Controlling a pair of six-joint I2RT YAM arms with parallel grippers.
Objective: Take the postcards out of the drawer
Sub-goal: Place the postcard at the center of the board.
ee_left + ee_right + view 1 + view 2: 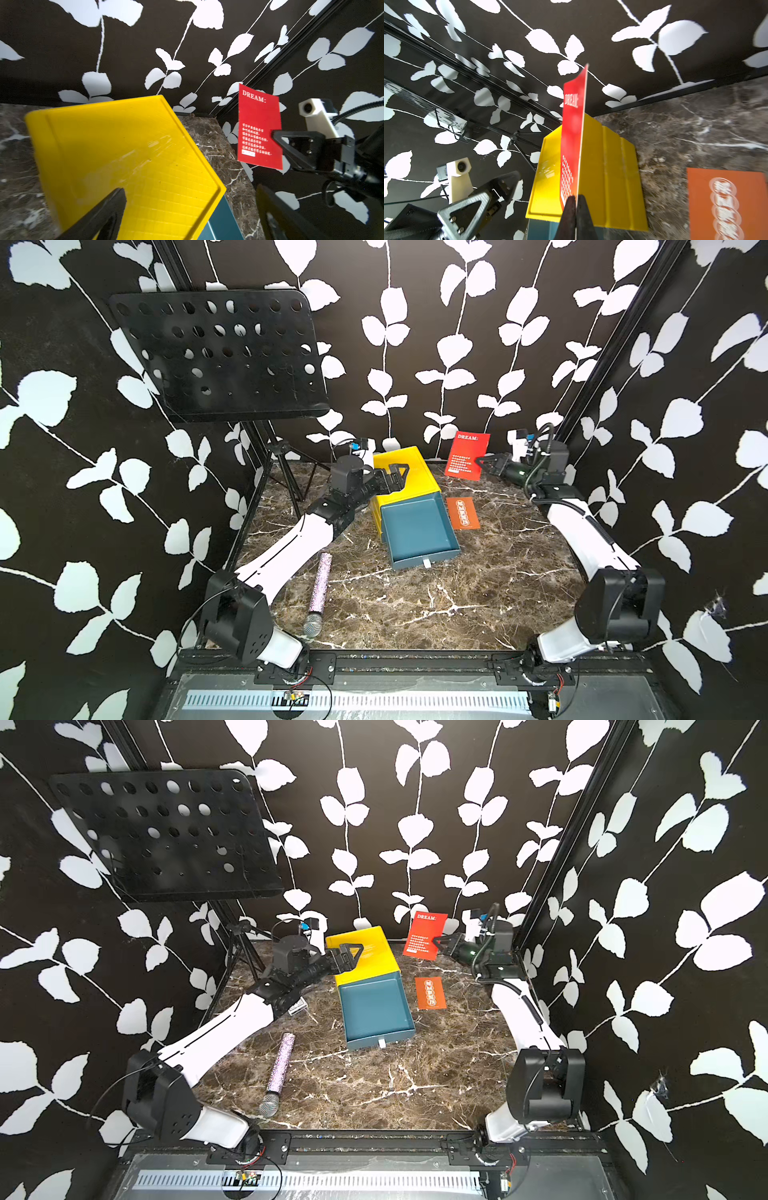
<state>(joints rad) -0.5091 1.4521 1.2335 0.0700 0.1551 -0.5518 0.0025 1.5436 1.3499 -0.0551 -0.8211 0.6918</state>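
A red postcard (467,456) printed "DREAM:" hangs upright in the air at the back right, and my right gripper (482,460) is shut on its right edge; the right wrist view shows the card (572,135) pinched between the fingers (569,209). An orange postcard (463,512) lies flat on the marble, right of the drawer. The teal drawer (417,526) is pulled out of the yellow cabinet (405,472), and its floor shows bare. My left gripper (397,475) hovers open over the cabinet top (124,155), holding nothing.
A glittery microphone (318,593) lies at the front left. A black perforated music stand (220,352) rises at the back left on a tripod. A small whitish box (297,1006) sits under the left arm. Patterned walls close in on three sides.
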